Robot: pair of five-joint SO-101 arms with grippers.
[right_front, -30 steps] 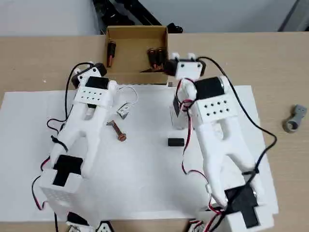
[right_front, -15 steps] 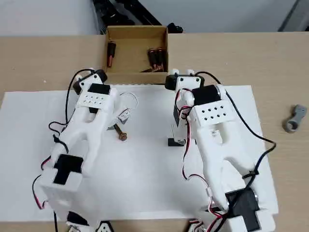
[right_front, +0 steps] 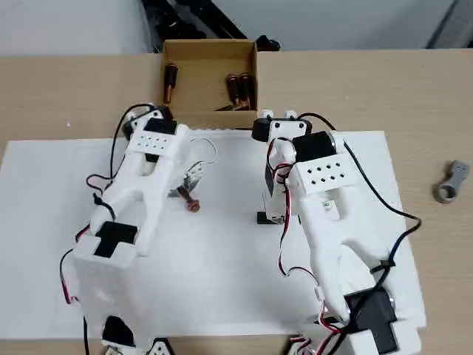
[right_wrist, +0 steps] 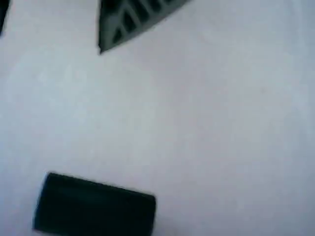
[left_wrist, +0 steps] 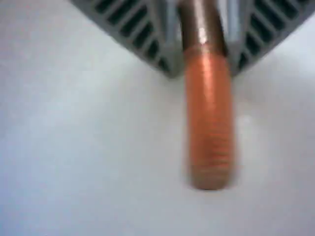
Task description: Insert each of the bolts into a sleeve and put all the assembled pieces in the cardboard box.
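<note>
The left gripper holds the copper bolt tight on the white paper. The right gripper hangs close to the black sleeve; whether it is open cannot be told.

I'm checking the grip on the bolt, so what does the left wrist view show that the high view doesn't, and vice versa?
The left wrist view adds the close detail: the left gripper shut tight on both sides of the bolt, with fine threads near its free end. The high view adds the cardboard box holding assembled pieces, the black sleeve by the right gripper, and a grey part on the table. Shared: bolt, left gripper and the white sheet.
</note>
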